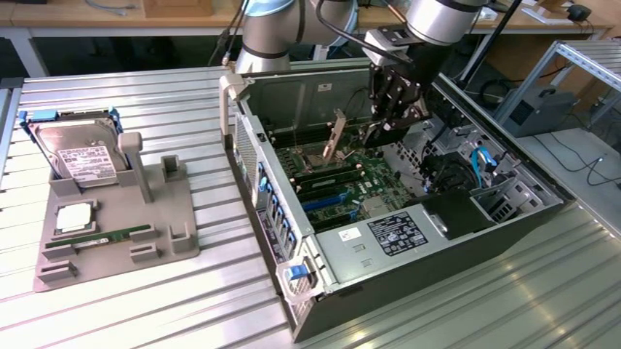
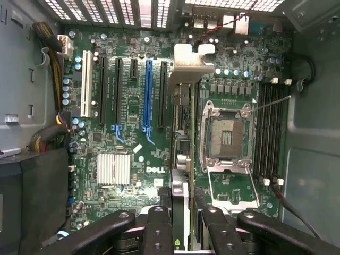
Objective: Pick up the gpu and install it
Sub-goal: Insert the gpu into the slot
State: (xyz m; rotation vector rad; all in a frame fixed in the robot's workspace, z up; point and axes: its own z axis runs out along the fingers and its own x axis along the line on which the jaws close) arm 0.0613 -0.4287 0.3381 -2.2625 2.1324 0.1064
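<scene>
Exterior view: the open computer case (image 1: 505, 218) lies on its side on the ribbed table (image 1: 145, 94), so the motherboard faces up and the arm can reach in from above. In the upper centre of the frame the gripper (image 1: 390, 132) is inside the case, holding the gpu (image 1: 337, 138) on edge, pale metal end slanting up. At the left of the frame, the grey fixture (image 1: 165, 218) carries the hard drive (image 1: 83, 156) and the memory stick (image 1: 102, 238). Wrist view: the jaws are closed on the gpu (image 2: 180, 159), a thin dark card seen edge-on above the motherboard (image 2: 127, 138), between the expansion slots (image 2: 148, 90) and the CPU socket (image 2: 226, 133). Its silver bracket (image 2: 190, 58) is at the end away from the gripper (image 2: 183, 226), toward the vented rear wall. The edge-down hold suits insertion into a slot; the card is not seated.
</scene>
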